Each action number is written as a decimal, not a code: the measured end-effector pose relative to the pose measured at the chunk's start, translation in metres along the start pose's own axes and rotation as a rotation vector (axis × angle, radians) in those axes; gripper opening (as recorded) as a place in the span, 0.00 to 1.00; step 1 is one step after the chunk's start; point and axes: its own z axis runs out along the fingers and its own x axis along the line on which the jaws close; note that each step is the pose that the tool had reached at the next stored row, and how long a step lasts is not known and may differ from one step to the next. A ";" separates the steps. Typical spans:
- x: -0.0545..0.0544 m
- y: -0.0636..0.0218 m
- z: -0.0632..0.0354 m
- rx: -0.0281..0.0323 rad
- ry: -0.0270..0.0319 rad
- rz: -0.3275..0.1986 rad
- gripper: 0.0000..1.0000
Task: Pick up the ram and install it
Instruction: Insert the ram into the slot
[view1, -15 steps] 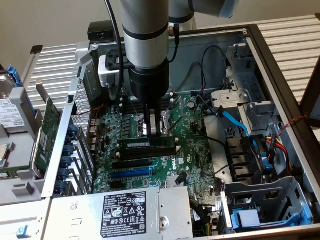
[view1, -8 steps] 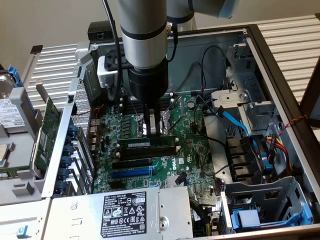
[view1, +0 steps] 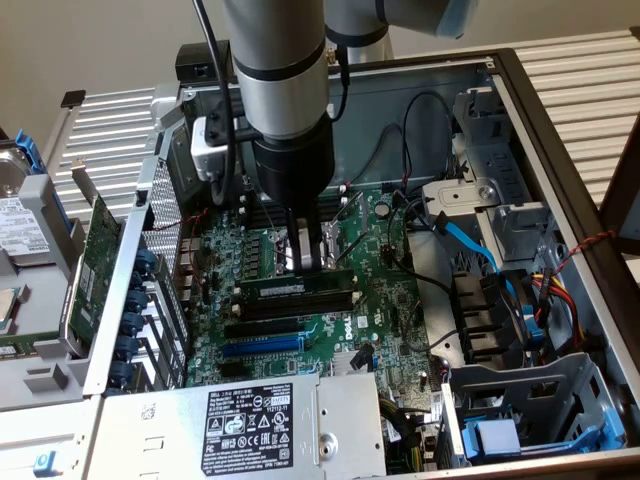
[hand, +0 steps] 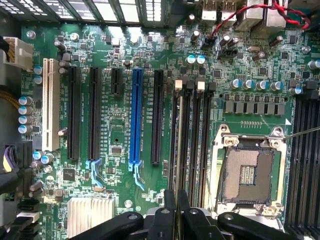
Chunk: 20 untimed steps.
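Observation:
The ram (view1: 298, 287) is a long dark stick with a pale label strip. It stands on edge over the black memory slots of the green motherboard (view1: 385, 320), beside the CPU socket (hand: 248, 172). My gripper (view1: 305, 262) comes straight down from above, shut on the middle of the ram's upper edge. In the wrist view the ram (hand: 178, 150) shows edge-on as a thin line running away from my gripper (hand: 176, 199), along the slot with white end clips (hand: 178, 85). I cannot tell whether it is pressed fully into the slot.
The board lies inside an open computer case. A power supply (view1: 250, 420) sits at the near edge, and a blue expansion slot (view1: 262, 345) lies just before the ram. A green card with a metal bracket (view1: 95, 260) leans at the exterior view's left. Cables and drive bays (view1: 500, 300) are at the right.

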 end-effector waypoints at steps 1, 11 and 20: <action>0.000 0.0008 0.0000 0.0024 0.0000 0.000 0.13; 0.000 0.0023 -0.0002 -0.0025 0.0002 0.000 0.13; 0.000 0.0008 0.0001 -0.0130 0.0000 0.000 0.13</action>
